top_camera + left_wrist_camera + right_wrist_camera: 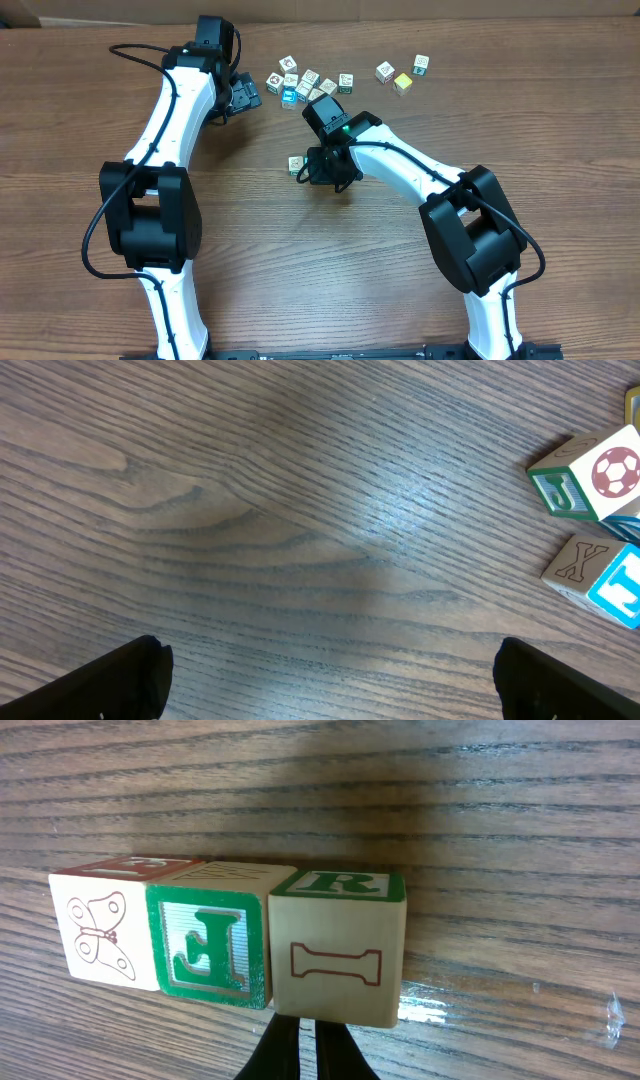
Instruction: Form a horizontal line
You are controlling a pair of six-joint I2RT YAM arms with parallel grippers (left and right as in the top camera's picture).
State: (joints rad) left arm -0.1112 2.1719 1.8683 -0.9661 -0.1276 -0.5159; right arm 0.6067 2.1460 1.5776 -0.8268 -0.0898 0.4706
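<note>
Desk, overhead view: a loose clump of blocks lies at the far edge, just beside the left end effector. Two single blocks and a yellow-faced block sit farther right, apart from the clump. The left wrist view shows the left end effector with its jaws wide apart over bare wood, holding nothing. A soccer-ball block and an X block lie off to its right. The row of blocks sits mid-desk, well apart from the clump. From overhead the right end effector covers all but its left end. In the right wrist view we count three: butterfly block, green-letter block and R block. They touch side to side, and the long axis runs left to right across the view. The right end effector is closed on nothing, its tips just in front of the seam between the green-letter and R blocks; we cannot tell whether they touch.
</note>
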